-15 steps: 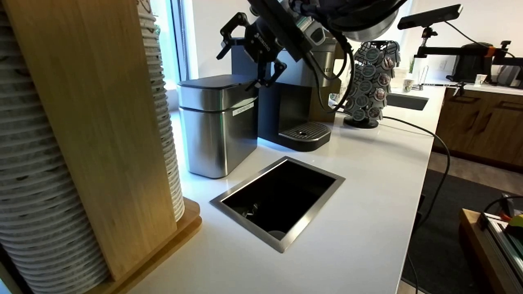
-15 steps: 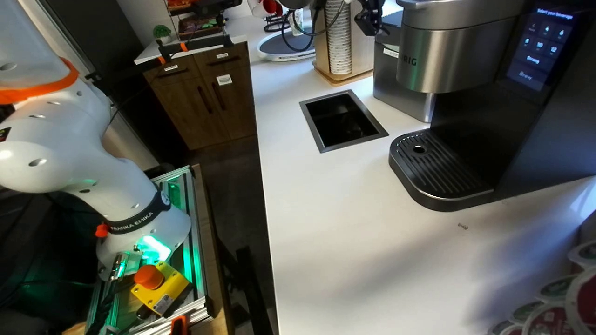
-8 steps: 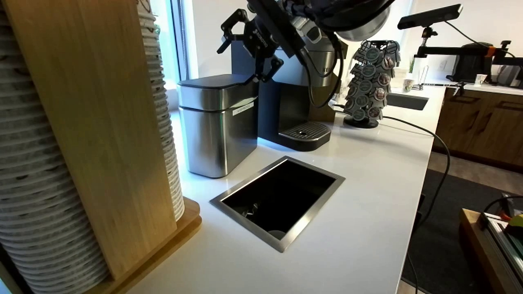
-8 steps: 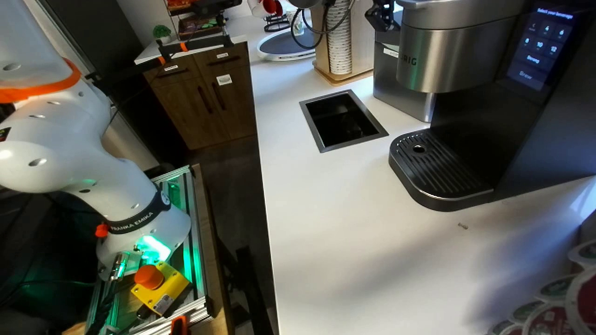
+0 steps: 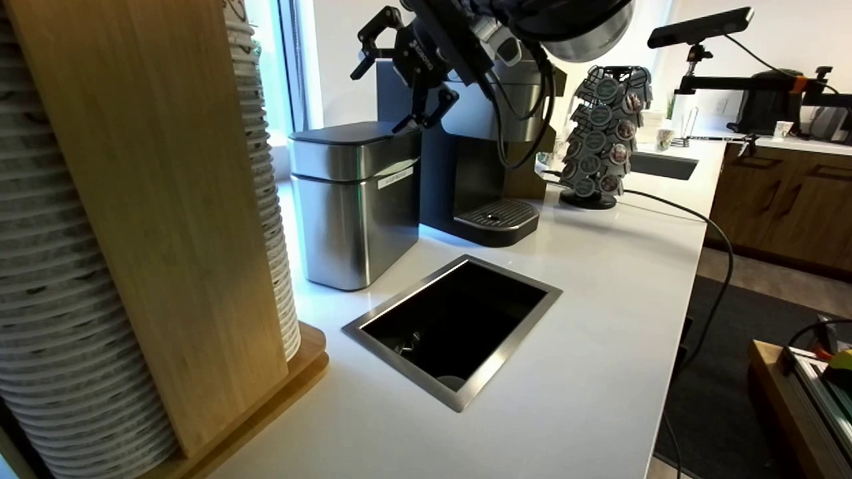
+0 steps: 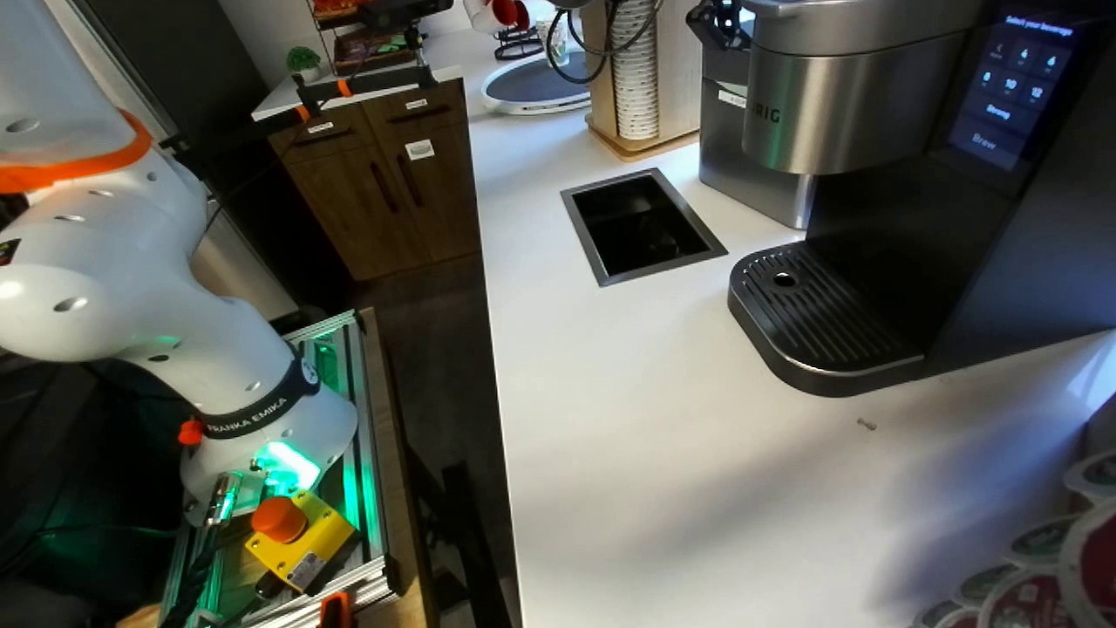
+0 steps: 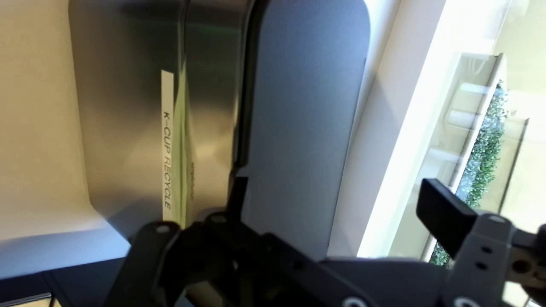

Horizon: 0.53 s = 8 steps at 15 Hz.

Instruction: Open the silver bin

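My claw [image 5: 378, 98] is spread wide, holding nothing. The silver bin [image 5: 331, 226] stands on the bench [image 5: 572, 346] below my claw, its lid [image 7: 307, 106] closed. One finger [image 7: 237, 198] is near the lid's front edge; whether it touches, I cannot tell. If this finger sits too high, it may only slip over the lid. If I push too hard, the bin may slide or tip. By a sideways swing I could knock the coffee machine [image 5: 439, 176] near my claw.

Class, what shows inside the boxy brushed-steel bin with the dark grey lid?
Nothing inside shows: the flat dark grey lid is down on the boxy brushed-steel bin, covering any contents. The white rectangular label outside reads "K-CUP RECYCLE".
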Available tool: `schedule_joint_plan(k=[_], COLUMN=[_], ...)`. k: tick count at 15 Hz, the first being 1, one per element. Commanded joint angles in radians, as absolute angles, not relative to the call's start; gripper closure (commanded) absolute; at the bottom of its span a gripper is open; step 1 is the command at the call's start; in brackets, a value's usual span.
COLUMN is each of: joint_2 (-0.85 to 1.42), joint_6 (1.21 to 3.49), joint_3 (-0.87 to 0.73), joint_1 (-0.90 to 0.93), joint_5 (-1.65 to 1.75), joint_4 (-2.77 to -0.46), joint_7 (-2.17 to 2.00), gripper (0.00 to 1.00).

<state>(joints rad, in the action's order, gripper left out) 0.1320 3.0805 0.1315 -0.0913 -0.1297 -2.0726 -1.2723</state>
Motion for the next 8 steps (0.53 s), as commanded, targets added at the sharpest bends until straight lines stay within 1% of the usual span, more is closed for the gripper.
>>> schedule_joint_plan(k=[1,2,8], joint_2=[0.135,0.131,0.101], joint_6=[3.089,3.077,3.022], joint_3=[0.103,0.136,-0.071], joint_1=[-0.036,-0.074,-0.002], joint_5=[-0.235,-0.198,0.135], joint_4=[-2.055,-2.058,-2.081], joint_7=[-1.218,-1.250,-1.433], gripper=[0.00,0.00,0.00])
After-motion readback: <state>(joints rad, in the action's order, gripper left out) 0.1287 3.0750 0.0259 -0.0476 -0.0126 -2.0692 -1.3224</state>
